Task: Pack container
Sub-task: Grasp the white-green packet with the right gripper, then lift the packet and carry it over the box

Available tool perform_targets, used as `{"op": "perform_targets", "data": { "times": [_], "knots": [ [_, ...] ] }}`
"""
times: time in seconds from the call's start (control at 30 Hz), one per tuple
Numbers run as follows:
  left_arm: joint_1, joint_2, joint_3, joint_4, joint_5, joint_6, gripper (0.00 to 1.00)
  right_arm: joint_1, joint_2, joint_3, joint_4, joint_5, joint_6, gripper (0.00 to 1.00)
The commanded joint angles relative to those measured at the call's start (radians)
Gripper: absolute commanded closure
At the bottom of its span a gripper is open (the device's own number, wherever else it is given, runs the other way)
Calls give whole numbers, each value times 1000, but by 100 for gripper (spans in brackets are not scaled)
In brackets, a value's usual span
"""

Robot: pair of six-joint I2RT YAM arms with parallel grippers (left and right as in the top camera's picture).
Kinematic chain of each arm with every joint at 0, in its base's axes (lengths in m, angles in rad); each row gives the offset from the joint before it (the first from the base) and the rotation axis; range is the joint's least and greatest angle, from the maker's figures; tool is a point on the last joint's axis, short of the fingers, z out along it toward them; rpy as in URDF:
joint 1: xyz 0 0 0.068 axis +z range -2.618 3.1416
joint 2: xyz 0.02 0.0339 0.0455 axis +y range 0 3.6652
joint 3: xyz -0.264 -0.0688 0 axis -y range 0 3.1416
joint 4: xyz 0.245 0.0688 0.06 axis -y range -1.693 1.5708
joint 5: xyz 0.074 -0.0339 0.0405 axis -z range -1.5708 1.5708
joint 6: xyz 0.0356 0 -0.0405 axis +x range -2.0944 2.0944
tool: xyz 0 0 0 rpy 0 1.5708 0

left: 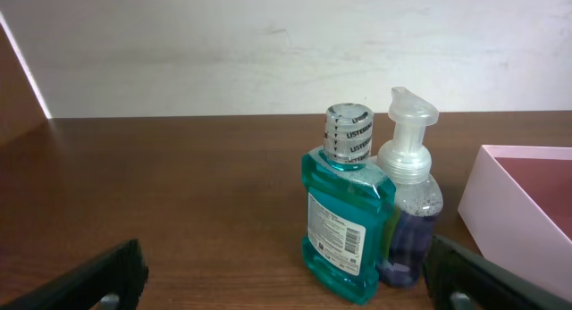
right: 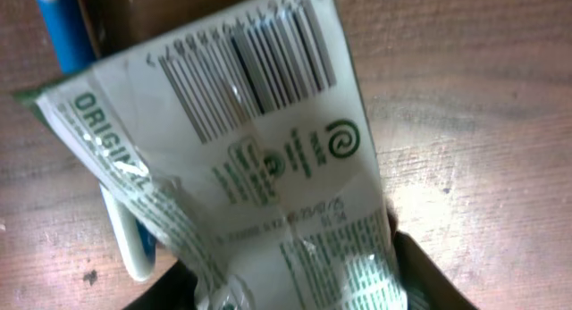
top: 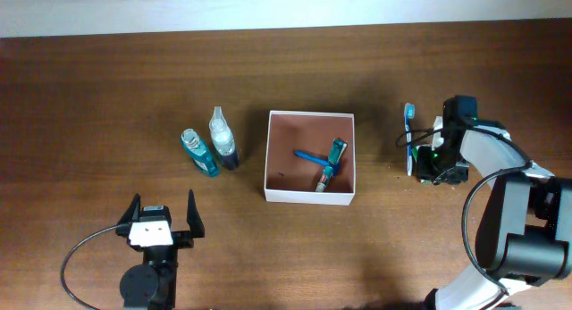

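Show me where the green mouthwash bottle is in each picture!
Overhead: mouthwash bottle left of the container, beside the pump bottle.
Left wrist: middle of picture, container wall at right.
Right wrist: not in it.
Shared landmark: the container, in overhead and left wrist.

White packet (right: 259, 158) with green print and barcode, blue toothbrush (right: 61, 33) alongside, wooden table (right: 483, 122) beneath

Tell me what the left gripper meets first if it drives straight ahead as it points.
Probably the teal mouthwash bottle, upright just right of centre ahead of the open left gripper. Depth is unclear, so it might slip past on the left.
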Motion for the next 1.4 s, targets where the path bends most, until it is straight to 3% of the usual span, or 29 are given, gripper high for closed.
{"op": "perform_targets", "data": {
  "times": [0.0, 0.57, 0.87, 1.37],
  "knots": [
    [0, -6, -8, 0, 10, 19, 1, -6, -3, 72, -49, -14, 4, 61],
    [0, -6, -8, 0, 10, 19, 0, 54, -51, 353, -335, -145, 61, 65],
    [0, -6, -8, 0, 10, 19, 1, 244, -131, 478, -430, -145, 245, 65],
    [0, -6, -8, 0, 10, 19, 1, 613, -141, 481, -332, -126, 522, 65]
  ]
}}
